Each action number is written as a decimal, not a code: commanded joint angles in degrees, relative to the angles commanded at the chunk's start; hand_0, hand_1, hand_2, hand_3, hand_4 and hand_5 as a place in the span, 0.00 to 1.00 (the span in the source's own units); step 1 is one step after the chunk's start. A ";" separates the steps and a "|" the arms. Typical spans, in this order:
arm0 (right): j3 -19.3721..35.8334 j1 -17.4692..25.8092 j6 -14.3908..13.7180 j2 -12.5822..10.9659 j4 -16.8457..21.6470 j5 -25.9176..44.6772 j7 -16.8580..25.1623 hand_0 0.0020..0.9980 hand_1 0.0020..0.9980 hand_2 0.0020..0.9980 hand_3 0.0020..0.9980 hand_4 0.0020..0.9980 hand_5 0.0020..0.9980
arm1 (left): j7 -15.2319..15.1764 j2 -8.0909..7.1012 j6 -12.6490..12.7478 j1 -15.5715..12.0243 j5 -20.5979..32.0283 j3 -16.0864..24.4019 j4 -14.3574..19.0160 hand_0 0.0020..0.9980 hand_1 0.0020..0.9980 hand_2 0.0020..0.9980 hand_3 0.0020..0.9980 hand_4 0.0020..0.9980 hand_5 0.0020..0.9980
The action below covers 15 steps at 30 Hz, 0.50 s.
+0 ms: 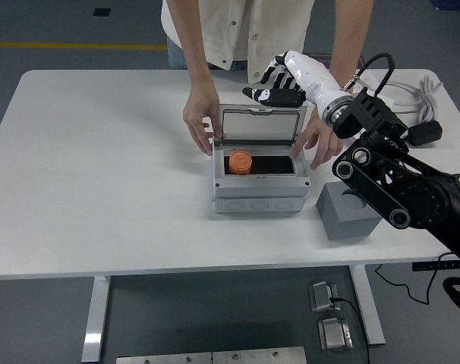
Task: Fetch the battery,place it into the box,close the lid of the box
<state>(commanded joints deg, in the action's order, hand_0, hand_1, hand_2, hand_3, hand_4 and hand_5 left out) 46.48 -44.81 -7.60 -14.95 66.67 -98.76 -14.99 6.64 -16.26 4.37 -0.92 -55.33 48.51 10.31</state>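
Note:
A grey box (259, 189) stands mid-table with its clear lid (259, 125) raised upright at the back. An orange battery (240, 162) stands inside the box at the left. My right hand (279, 86) is white with black fingers; it hovers above and behind the lid's top edge, fingers relaxed and holding nothing. A person at the far side steadies the box with one hand (201, 121) at its left rear corner and the other hand (319, 140) at its right side. My left arm is out of view.
A grey block (347, 211) sits just right of the box, under my right forearm (389, 182). A white power strip, cables (412, 95) and a black adapter (425, 133) lie at the back right.

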 joint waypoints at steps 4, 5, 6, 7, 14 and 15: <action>-1.41 -0.16 -0.33 0.82 -3.02 0.91 0.77 0.46 0.42 0.45 0.62 0.90 0.69 | 0.04 0.06 -0.04 0.14 -0.12 -0.05 0.00 0.43 0.57 0.52 0.49 0.13 0.00; -1.60 -0.15 -0.38 0.98 -3.60 0.94 0.92 0.46 0.42 0.45 0.62 0.90 0.69 | 0.05 0.08 -0.05 0.17 -0.16 -0.05 0.00 0.43 0.57 0.52 0.49 0.13 0.00; -1.67 -0.12 -0.44 1.09 -4.01 0.95 1.05 0.46 0.42 0.45 0.62 0.90 0.69 | 0.05 0.12 -0.06 0.19 -0.18 -0.07 0.00 0.43 0.57 0.52 0.49 0.13 0.00; -1.70 -0.10 -0.49 1.16 -4.29 0.90 1.13 0.46 0.42 0.45 0.62 0.90 0.69 | 0.06 0.15 -0.07 0.21 -0.22 -0.07 0.00 0.43 0.57 0.52 0.49 0.13 0.00; -1.59 -0.27 -0.52 1.19 -4.54 0.82 1.16 0.80 0.70 0.66 0.65 0.90 0.74 | 0.18 0.20 -0.08 0.14 -0.68 0.22 0.00 0.43 0.57 0.52 0.49 0.13 0.00; -1.59 -0.29 -0.50 1.18 -4.54 0.79 1.12 0.80 0.70 0.66 0.65 0.90 0.74 | 0.18 0.19 -0.07 0.14 -0.72 0.26 0.00 0.43 0.57 0.52 0.49 0.13 0.00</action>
<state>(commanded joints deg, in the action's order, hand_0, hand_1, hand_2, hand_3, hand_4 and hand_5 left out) 44.89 -45.10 -8.10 -13.77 62.13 -97.97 -13.87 6.82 -16.07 4.30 -0.79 -56.05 48.77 10.31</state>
